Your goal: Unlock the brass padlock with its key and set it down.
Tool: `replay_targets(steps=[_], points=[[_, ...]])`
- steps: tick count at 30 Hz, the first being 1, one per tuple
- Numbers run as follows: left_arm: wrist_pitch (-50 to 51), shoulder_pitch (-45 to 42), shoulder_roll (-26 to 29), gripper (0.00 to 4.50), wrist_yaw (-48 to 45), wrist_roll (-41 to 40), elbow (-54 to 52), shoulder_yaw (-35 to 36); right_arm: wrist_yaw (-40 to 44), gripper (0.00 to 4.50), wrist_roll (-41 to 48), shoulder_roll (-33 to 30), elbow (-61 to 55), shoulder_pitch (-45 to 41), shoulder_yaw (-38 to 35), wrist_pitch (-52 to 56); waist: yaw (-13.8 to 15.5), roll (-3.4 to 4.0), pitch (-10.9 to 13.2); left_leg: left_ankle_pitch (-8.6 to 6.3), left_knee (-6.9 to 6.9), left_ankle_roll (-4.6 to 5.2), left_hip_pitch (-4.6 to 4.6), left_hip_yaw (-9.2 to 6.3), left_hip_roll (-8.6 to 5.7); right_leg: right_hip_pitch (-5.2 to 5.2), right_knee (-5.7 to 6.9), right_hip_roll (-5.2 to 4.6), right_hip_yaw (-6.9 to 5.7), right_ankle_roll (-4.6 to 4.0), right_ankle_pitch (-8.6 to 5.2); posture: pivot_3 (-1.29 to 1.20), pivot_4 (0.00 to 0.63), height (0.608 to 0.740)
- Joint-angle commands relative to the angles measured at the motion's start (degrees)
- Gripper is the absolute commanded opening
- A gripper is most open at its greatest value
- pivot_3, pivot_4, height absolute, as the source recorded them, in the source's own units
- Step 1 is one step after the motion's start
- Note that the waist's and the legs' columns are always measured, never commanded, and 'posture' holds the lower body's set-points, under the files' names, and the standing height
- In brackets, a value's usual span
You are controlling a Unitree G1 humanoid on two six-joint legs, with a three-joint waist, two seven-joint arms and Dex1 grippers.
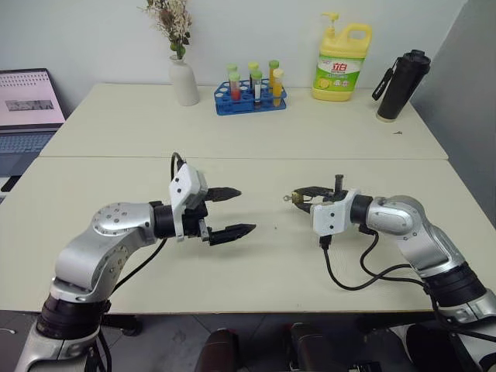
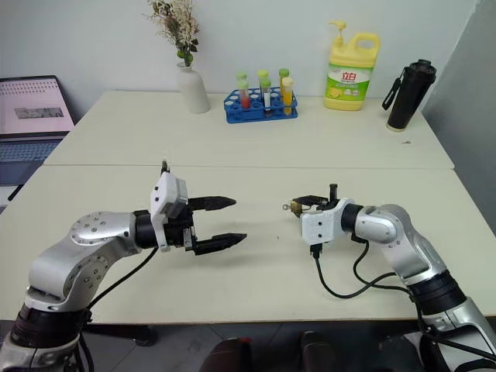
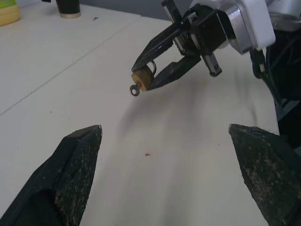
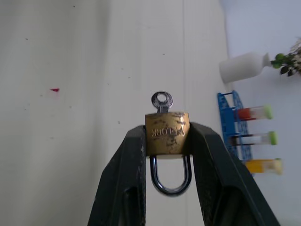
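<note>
Right claw (image 4: 167, 141) pinching the brass padlock (image 4: 167, 133) by its body, held in the air above the desk (image 1: 256, 263); shackle (image 4: 170, 176) points back between the fingers, looks closed; the key (image 4: 162, 101) sits in the keyhole, bow sticking out toward the left claw (image 1: 226, 211); left claw spread wide, holding nothing, facing the padlock, apart from it.

Both arms have silver-grey metallic casings with rounded joint housings, the left one ringed with small dark screws, and black ribbed collars at the joints. Each wrist carries a white block-shaped module ahead of a black segment, with a black cable looping back from it along the arm. The left end effector (image 1: 233, 211) and right end effector (image 1: 304, 195) each have two black, tapered, rough-surfaced fingers.
</note>
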Motion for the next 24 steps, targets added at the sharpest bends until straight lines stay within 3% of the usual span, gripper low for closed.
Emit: replay_targets(steps=[1, 11, 24], points=[[1.59, -3.19, -0.22, 4.50, -0.64, -2.03, 1.51, 0.92, -5.27, 0.94, -2.91, -0.40, -3.23, -1.33, -2.63, -4.89, 0.00, 0.00, 0.00, 0.00, 0.00, 0.00, 0.00, 0.01, 0.00, 0.00, 0.01, 0.00, 0.00, -0.01, 0.01, 0.00, 0.150, 0.740], [7.92, -13.25, -4.88, 4.50, 1.14, -4.83, 7.28, -0.40, -9.66, 0.94, -2.42, 0.80, -6.10, -0.72, -3.97, -10.14, 0.03, -0.01, 0.00, 0.00, 0.04, -0.01, -0.04, -0.01, -0.04, 0.01, 0.01, 0.01, 0.01, -0.17, 0.10, 0.00, 0.150, 0.740], [8.19, -19.64, -4.92, 4.50, -6.03, -3.17, 13.34, -4.22, -10.90, 0.94, -2.17, 1.22, -6.48, -0.43, -4.37, -12.24, 0.00, -0.01, 0.00, 0.01, 0.04, -0.01, -0.03, -0.01, -0.04, 0.01, 0.02, 0.02, 0.03, -0.22, 0.13, 0.00, 0.150, 0.740]])
